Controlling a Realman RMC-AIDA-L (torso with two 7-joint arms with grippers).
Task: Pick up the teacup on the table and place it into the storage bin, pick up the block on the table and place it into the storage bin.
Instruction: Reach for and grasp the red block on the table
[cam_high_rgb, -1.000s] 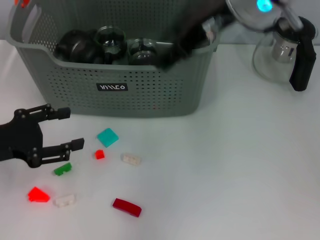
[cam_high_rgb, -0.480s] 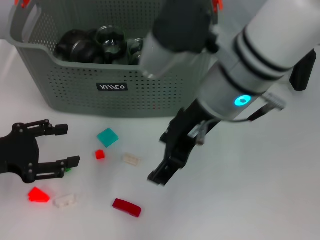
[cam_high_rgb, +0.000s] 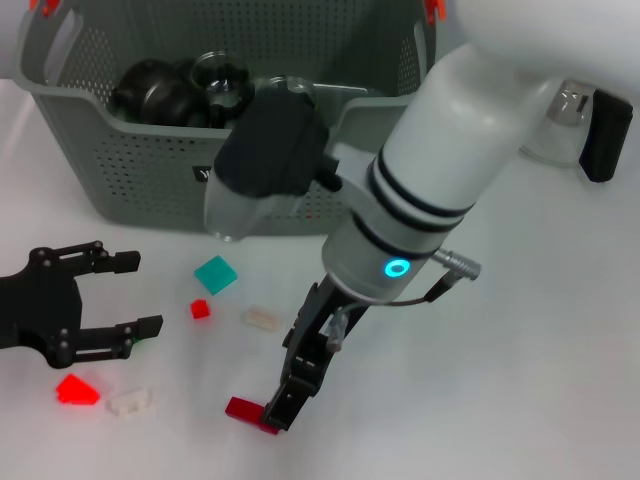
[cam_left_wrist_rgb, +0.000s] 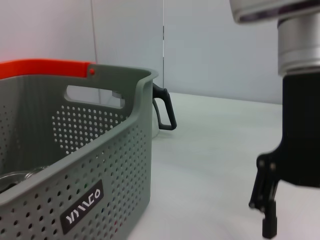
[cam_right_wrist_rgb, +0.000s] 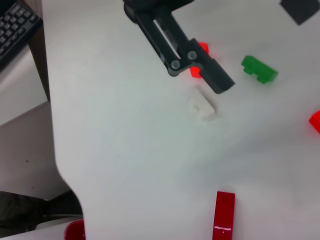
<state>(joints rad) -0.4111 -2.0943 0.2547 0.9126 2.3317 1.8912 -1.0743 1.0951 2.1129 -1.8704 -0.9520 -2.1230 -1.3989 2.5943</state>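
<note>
Blocks lie scattered before the storage bin (cam_high_rgb: 120, 150); your right gripper (cam_high_rgb: 283, 408) reaches down at the dark red block (cam_high_rgb: 245, 411) farthest from the bin, fingers open. Left gripper (cam_high_rgb: 128, 294) waits spread, near the green block (cam_right_wrist_rgb: 259, 69). Glassware already sits inside the bin.

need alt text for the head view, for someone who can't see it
The right gripper reaches down over a dark red curved block on the white table, in front of a grey-green perforated storage bin holding dark and glass items. The open left gripper hovers near small scattered blocks.
</note>
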